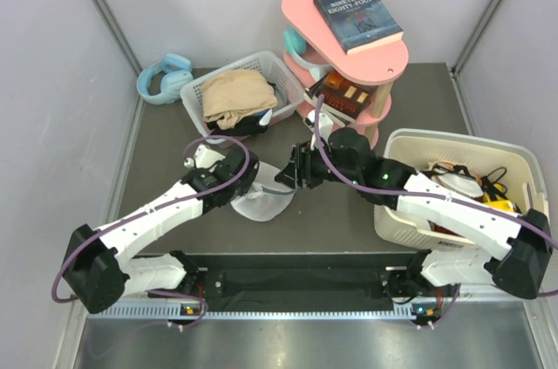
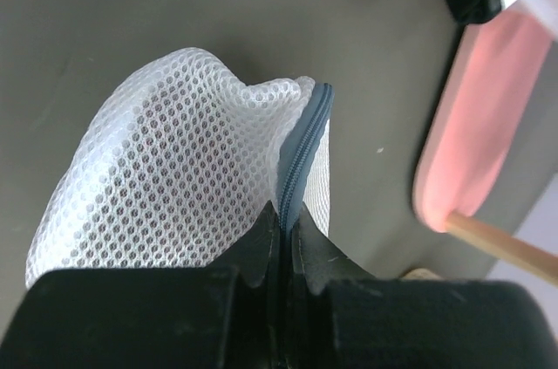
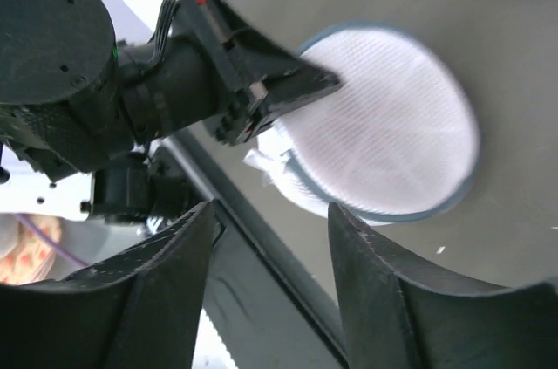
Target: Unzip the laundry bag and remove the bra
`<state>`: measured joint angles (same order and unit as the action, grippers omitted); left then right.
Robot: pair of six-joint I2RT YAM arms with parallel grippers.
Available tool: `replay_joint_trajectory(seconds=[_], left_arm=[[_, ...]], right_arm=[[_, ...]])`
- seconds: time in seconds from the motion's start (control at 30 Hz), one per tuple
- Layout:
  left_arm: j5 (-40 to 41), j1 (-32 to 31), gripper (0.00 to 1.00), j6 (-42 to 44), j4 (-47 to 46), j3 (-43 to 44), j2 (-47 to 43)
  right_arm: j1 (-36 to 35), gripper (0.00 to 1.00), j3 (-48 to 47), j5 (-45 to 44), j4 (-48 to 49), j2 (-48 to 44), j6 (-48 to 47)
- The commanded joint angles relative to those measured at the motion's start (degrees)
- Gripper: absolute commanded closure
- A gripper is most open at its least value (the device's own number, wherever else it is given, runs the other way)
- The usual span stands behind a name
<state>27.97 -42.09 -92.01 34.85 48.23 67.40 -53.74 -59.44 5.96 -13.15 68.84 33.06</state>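
The laundry bag is a round white mesh pouch with a blue-teal zipper band, held up over the dark table in the middle. My left gripper is shut on the bag's zipper rim; in the left wrist view the gripper has its jaws pinched on the blue zipper band, with the mesh bulging to the left. My right gripper is open and empty just right of the bag; in the right wrist view the gripper hovers above the bag. The bra is hidden.
A white slatted basket with beige and black clothes stands behind the bag. A pink shelf with a book on top stands at the back right. A cream tub of items is at the right. Blue headphones lie at the back left.
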Motion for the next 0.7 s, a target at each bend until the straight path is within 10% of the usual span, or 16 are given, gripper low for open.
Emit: replay_joint_trajectory(seconds=[0.0,0.67], left_arm=[[0.69,-0.28,1.00,-8.53,-6.46,-1.99,-1.04],[3.41,-0.28,1.00,-8.19,-5.67,-3.40,-4.02]], right_arm=[[-0.93,0.48,-3.14,7.12,4.36,3.04,1.04],[-0.93,0.58,-2.44,20.14,10.42,11.22,0.34]])
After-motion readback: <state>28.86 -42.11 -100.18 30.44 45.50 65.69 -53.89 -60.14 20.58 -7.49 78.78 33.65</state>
